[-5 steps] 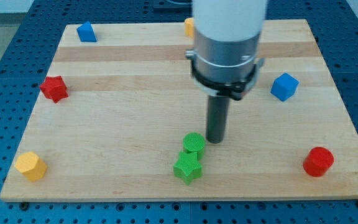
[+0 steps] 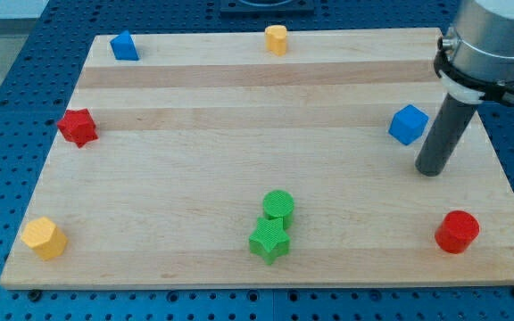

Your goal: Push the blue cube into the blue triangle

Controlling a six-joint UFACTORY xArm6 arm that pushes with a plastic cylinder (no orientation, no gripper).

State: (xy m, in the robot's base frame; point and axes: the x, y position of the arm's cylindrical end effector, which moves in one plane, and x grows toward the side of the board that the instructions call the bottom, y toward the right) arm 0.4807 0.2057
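Observation:
The blue cube (image 2: 408, 124) sits near the board's right side. The blue triangle (image 2: 124, 45) sits at the top left corner of the board. My tip (image 2: 429, 170) rests on the board just right of and below the blue cube, close to it but apart. The whole width of the board lies between the cube and the triangle.
A red star (image 2: 77, 127) is at the left. A yellow hexagon (image 2: 44, 238) is at the bottom left. A green cylinder (image 2: 278, 205) touches a green star (image 2: 269, 240) at bottom centre. A red cylinder (image 2: 457, 232) is at the bottom right. A small yellow block (image 2: 277, 39) is at the top.
My tip has moved from beside the green cylinder at the board's centre to the right, ending just below and right of the blue cube. No block has moved.

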